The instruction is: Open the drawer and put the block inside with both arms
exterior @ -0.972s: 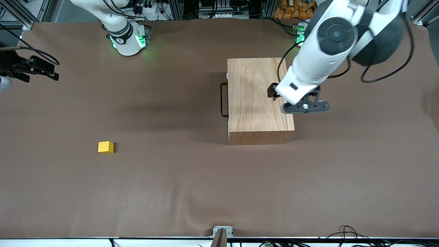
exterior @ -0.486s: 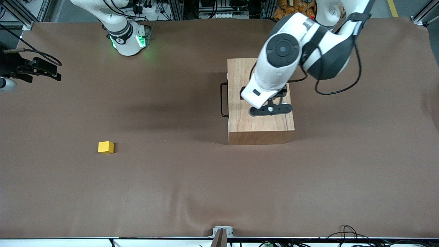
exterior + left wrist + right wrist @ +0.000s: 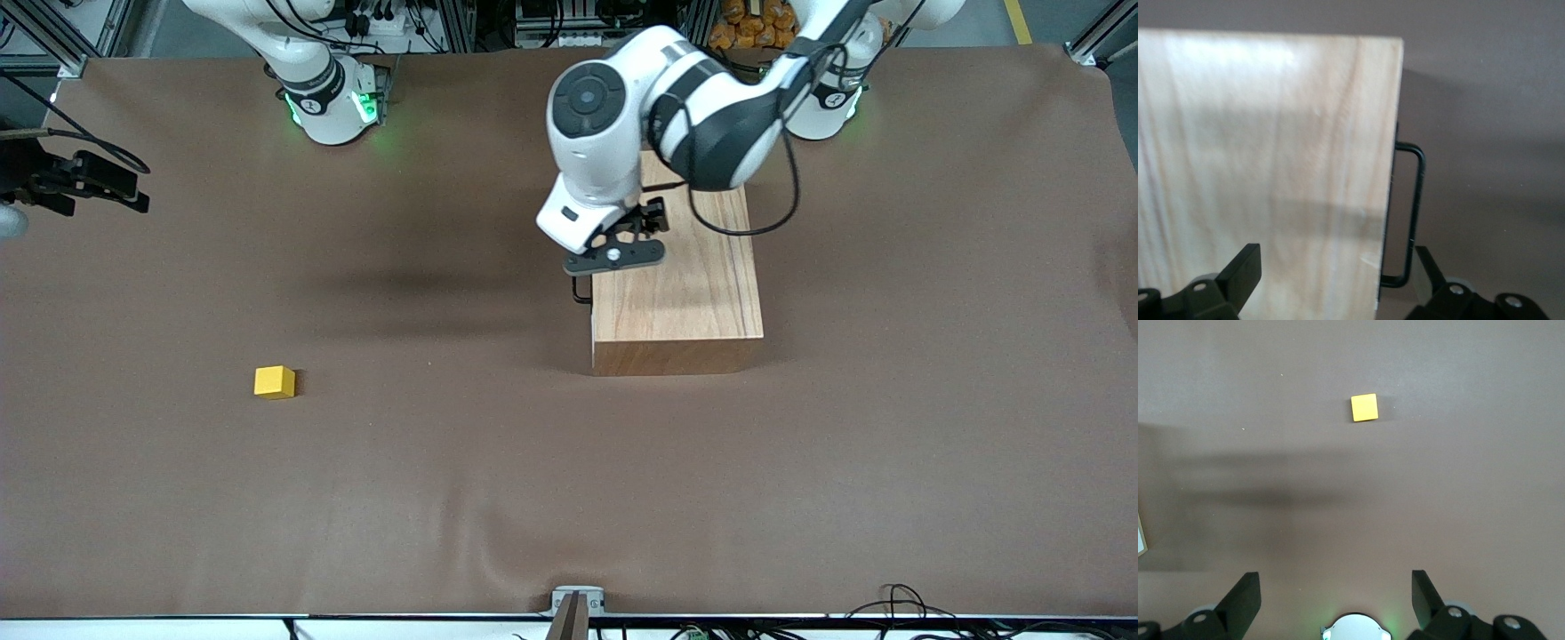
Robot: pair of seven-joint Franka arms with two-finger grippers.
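The wooden box (image 3: 685, 293) stands mid-table with the drawer shut in it; only the black bar handle (image 3: 580, 292) (image 3: 1415, 213) shows. My left gripper (image 3: 613, 258) (image 3: 1335, 280) hangs open over the box's handle-side edge. One finger (image 3: 1241, 270) is over the box top, the other finger (image 3: 1426, 270) is over the cloth just outside the handle, and nothing is gripped. The yellow block (image 3: 274, 381) (image 3: 1364, 407) lies on the cloth toward the right arm's end, nearer to the front camera than the box. In its wrist view my right gripper (image 3: 1335, 600) is open and empty, high over its own base.
Brown cloth (image 3: 498, 480) covers the table. The right arm's green-lit base (image 3: 333, 102) and the left arm's base (image 3: 827, 93) stand at the robots' edge. The black device with cables (image 3: 80, 182) at the right arm's end is my right gripper, high above the table.
My left arm has swept across the box top from its left-arm-end edge to the handle side. The block and box have not moved. The right gripper stays open.
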